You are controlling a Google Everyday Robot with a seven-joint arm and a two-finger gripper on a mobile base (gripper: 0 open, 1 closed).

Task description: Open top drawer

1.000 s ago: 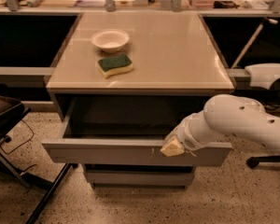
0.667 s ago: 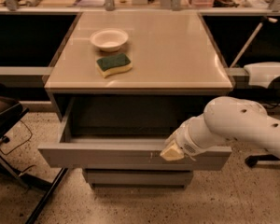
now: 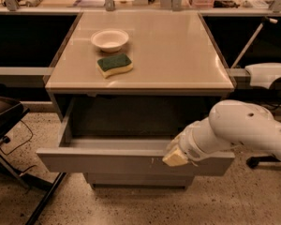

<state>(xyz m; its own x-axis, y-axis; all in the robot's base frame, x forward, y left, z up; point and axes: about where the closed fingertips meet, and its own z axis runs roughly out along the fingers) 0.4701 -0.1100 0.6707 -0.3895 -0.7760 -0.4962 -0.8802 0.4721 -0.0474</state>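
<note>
The top drawer [image 3: 107, 162] is a wide grey handleless drawer under the beige counter. It stands pulled well out, its shallow grey inside showing. Small pale scratches mark its front panel right of centre. My gripper [image 3: 174, 157] sits at the top edge of the drawer front, right of centre, at the end of my white arm [image 3: 243, 130], which reaches in from the right. Its pale tip rests against the front panel's rim.
A white bowl [image 3: 109, 39] and a green-and-yellow sponge [image 3: 114, 64] lie on the countertop [image 3: 178, 55]. A lower grey drawer front [image 3: 136, 180] shows below. A dark chair [image 3: 4, 121] stands at the left. A white machine part [image 3: 268, 74] is at the right.
The drawer has slid further out toward the camera, and my gripper has moved with its front edge.
</note>
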